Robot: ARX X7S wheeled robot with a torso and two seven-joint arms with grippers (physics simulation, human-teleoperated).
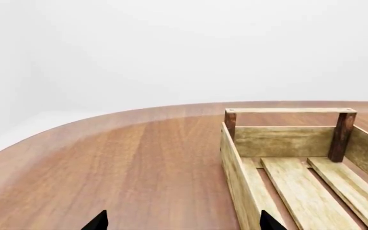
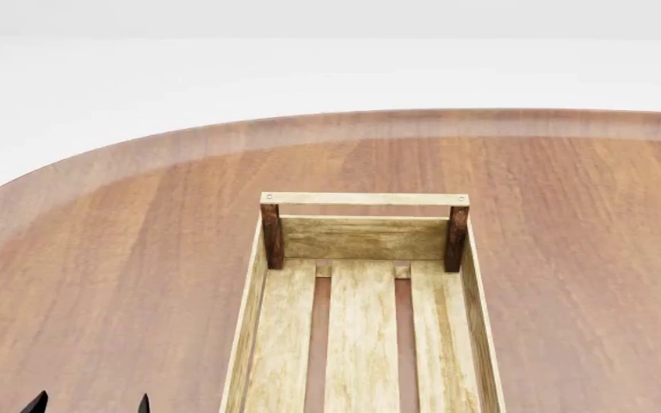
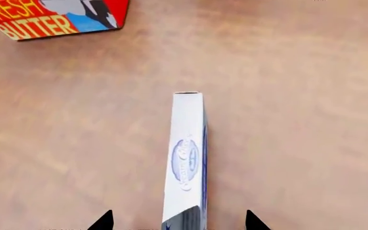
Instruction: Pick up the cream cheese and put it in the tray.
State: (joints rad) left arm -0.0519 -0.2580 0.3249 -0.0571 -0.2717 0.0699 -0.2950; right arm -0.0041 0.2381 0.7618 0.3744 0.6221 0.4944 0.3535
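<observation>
The cream cheese (image 3: pixel 185 158), a narrow white-and-pale-blue box with a blue oval logo, lies on the wooden table in the right wrist view. My right gripper (image 3: pixel 178 221) is open, with one fingertip on each side of the box's near end and neither touching it. The tray (image 2: pixel 363 199), a light slatted crate with dark corner posts and a rail handle, stands empty in the middle of the head view. It also shows in the left wrist view (image 1: pixel 291 110). My left gripper (image 1: pixel 182 221) is open and empty beside the tray's long side, low at the left of the head view (image 2: pixel 89 403). The right gripper and the cream cheese are out of the head view.
A red "FRESH BUTTER" box (image 3: pixel 50 17) lies on the table beyond the cream cheese. The brown wooden table (image 2: pixel 113 258) has a rounded far edge with a white floor behind it.
</observation>
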